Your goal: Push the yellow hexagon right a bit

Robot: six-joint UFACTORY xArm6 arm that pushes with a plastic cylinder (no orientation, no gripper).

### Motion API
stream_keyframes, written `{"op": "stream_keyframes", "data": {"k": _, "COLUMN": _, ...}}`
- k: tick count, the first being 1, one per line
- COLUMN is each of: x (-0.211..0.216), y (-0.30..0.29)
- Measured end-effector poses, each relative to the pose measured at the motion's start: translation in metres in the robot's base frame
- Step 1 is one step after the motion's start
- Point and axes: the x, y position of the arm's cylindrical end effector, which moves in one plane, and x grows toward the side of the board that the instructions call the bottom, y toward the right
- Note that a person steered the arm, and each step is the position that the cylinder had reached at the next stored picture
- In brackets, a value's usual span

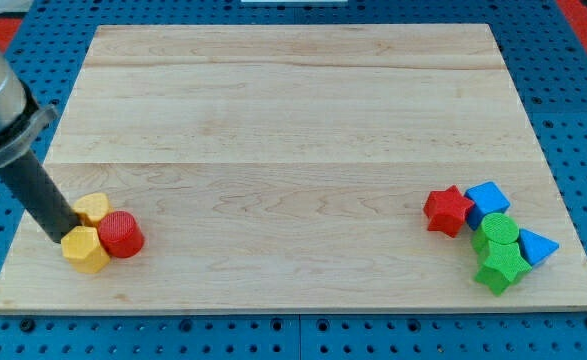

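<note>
The yellow hexagon [85, 249] lies near the board's bottom left corner. A red cylinder [122, 235] touches its right side. Another yellow block [93, 208], its shape partly hidden by the rod, sits just above it. My tip [56, 239] rests at the hexagon's upper left edge, touching or nearly touching it. The dark rod rises from there toward the view's upper left.
A cluster sits at the bottom right: a red star [448, 210], a blue block [487, 199], a green cylinder [497, 232], a green star [500, 268] and a blue triangle [535, 246]. The wooden board [293, 120] lies on a blue pegboard.
</note>
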Motion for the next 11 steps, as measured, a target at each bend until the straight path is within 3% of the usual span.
{"op": "stream_keyframes", "data": {"k": 1, "x": 0.003, "y": 0.02}}
{"op": "stream_keyframes", "data": {"k": 5, "x": 0.029, "y": -0.032}}
{"op": "stream_keyframes", "data": {"k": 11, "x": 0.029, "y": 0.071}}
